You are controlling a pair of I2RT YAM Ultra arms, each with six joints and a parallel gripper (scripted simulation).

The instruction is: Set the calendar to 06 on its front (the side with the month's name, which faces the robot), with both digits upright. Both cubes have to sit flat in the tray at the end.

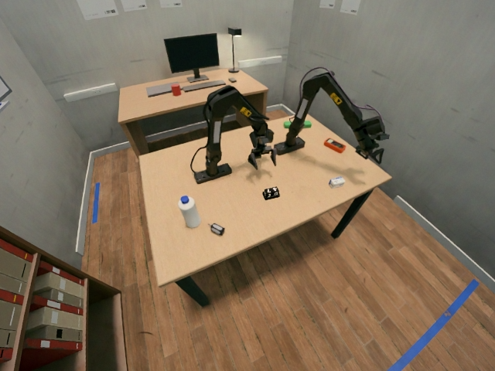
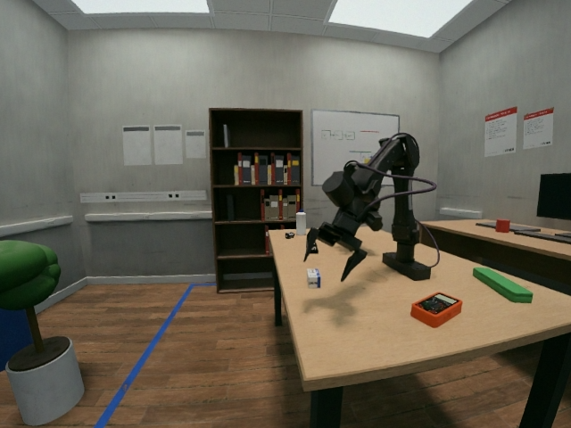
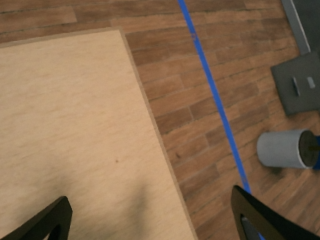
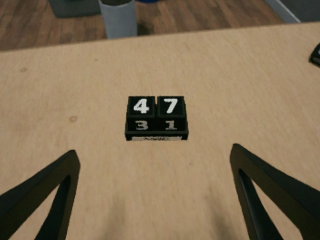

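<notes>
The calendar (image 1: 271, 197) (image 2: 314, 251) (image 4: 156, 119) shows 31 on its front, both claws wide and holding nothing.
It sits on the tabletop (image 1: 240, 216) (image 2: 368, 326) (image 3: 75, 120) (image 4: 240, 90), its left cube (image 4: 141, 111) and right cube (image 4: 170, 111) side by side in the tray (image 4: 128, 135), 4 and 7 upward. The right claw (image 1: 265, 165) (image 4: 154, 153) hangs above the tabletop on the calendar's robot side, well apart from it; the left claw (image 1: 370, 156) (image 2: 323, 269) (image 3: 149, 199) hovers near a small white box (image 1: 336, 182) (image 2: 313, 278).
</notes>
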